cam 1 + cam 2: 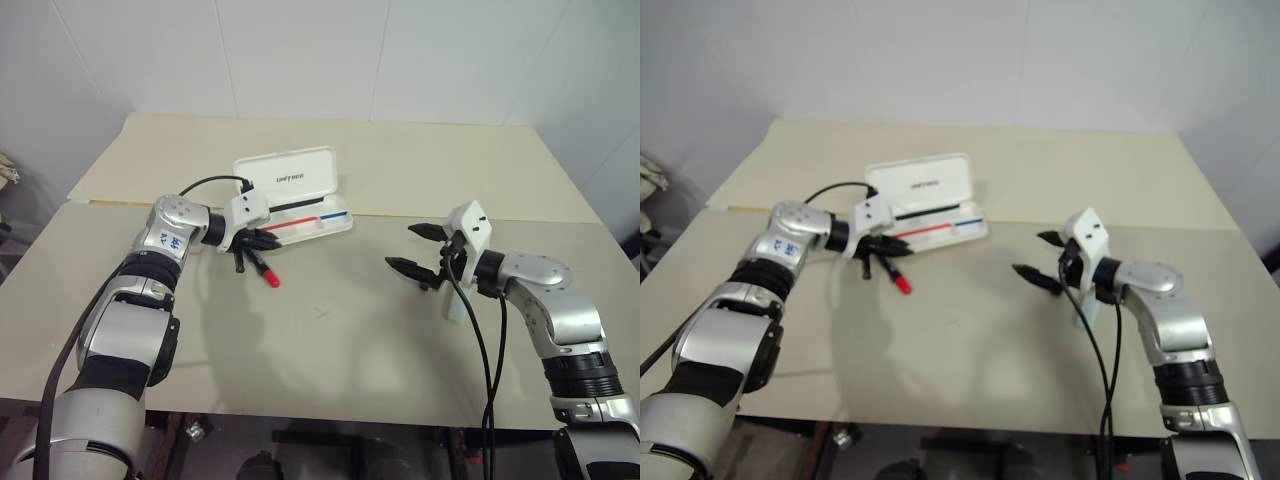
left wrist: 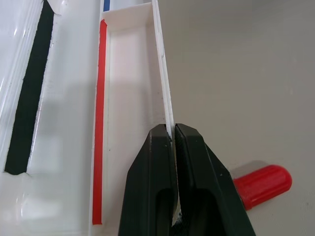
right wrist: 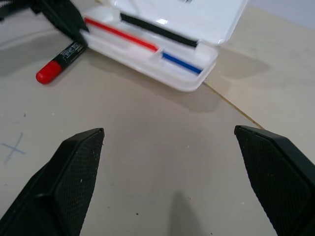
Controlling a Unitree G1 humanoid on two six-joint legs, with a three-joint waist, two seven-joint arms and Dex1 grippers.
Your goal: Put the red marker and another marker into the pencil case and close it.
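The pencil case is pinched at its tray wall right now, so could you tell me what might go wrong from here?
The left gripper is shut on the thin front wall of the open pencil case, so a lift could tilt or drag it. The red marker lies on the table close below that gripper and could get knocked away. The right gripper hangs open, bracing nothing.

The room is bright and even. Soft grey shadows lie under the left claw (the light comes from above). The right eye view looks blurry.

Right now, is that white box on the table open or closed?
Open. The pencil case has its lid standing up behind the tray, and the red and blue lines inside the tray show.
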